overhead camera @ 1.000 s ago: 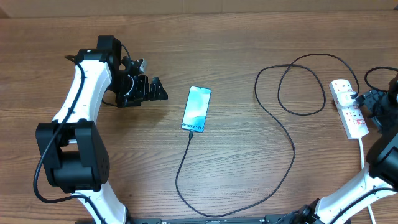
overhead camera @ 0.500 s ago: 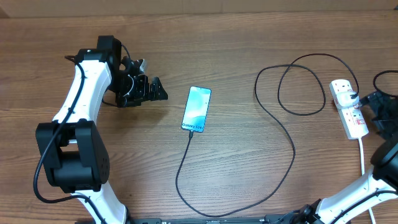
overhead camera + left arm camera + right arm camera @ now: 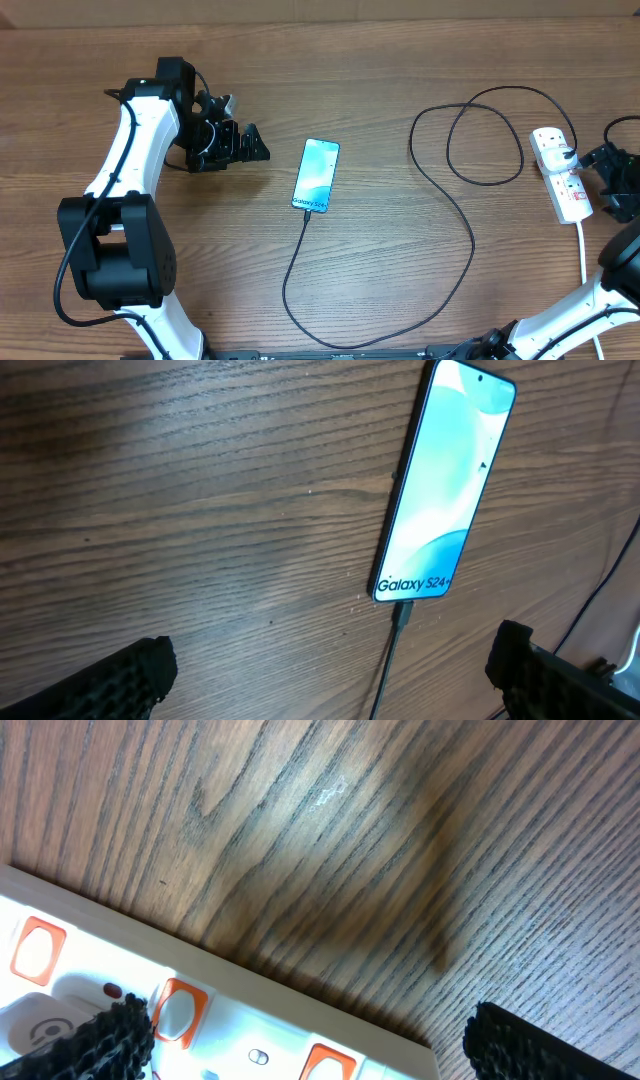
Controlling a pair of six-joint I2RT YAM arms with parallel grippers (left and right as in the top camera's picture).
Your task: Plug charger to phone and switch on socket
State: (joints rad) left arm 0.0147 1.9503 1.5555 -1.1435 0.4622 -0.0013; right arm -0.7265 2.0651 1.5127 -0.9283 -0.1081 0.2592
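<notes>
The slim dark-edged smartphone with a light blue-teal screen (image 3: 443, 480) shows the black words "Galaxy S24+" at one end of its display; nothing else is legible.

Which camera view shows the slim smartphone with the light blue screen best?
Left wrist: the slim light-blue smartphone is large, its text readable. Overhead shows it whole but small; right wrist shows none of it.

L pincer (image 3: 258, 146) wide open, aimed R; R pincer (image 3: 604, 181) wide open, aimed L
</notes>
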